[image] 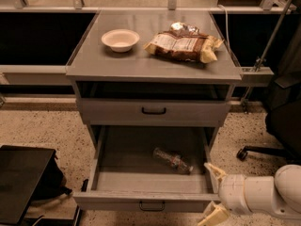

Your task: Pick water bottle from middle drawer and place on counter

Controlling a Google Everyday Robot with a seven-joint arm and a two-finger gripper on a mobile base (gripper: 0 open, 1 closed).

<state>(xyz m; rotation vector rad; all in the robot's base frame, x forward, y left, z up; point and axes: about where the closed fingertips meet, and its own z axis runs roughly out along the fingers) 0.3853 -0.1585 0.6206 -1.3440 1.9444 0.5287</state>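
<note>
The water bottle (173, 160) is small and clear and lies on its side in the open middle drawer (146, 197), right of centre on the drawer floor. My gripper (212, 193) is at the drawer's front right corner, outside the tray and just right of its wall. Its two cream fingers (214, 171) are spread apart and hold nothing. It is a short way to the right of and nearer than the bottle, not touching it. The counter (141, 65) is the flat grey top of the cabinet above.
On the counter stand a white bowl (120, 39) at the left and a crinkled snack bag (183, 45) at the right. A closed drawer (154, 110) sits above the open one. A black case (21, 178) lies on the floor left; an office chair base (263, 152) is right.
</note>
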